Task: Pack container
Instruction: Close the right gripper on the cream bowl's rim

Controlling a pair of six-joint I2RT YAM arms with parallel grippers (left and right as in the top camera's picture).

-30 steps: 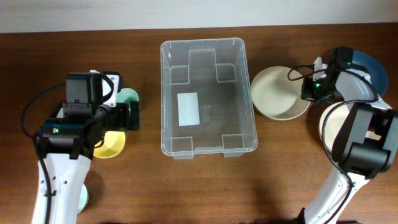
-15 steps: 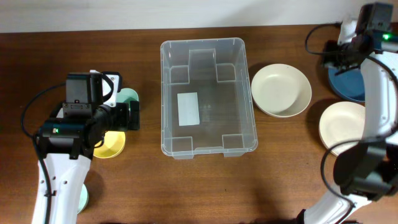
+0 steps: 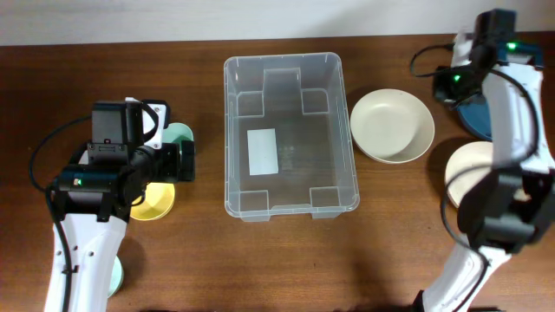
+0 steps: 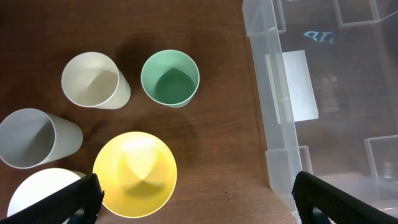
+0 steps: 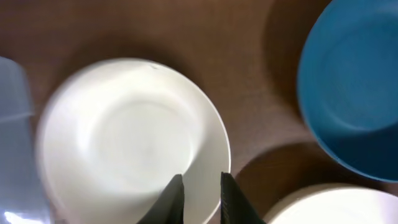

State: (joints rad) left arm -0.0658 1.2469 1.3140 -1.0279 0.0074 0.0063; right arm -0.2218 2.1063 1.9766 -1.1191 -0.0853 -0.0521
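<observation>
The container [image 3: 299, 173] sits between the arms. The left gripper [image 4: 199, 202], near it, is wide open and empty. The right gripper [image 5: 202, 198], farther off above a white bowl [image 5: 118, 137], is barely open and empty.

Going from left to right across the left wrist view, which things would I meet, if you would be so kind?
grey cup → cream cup → green cup → container
</observation>
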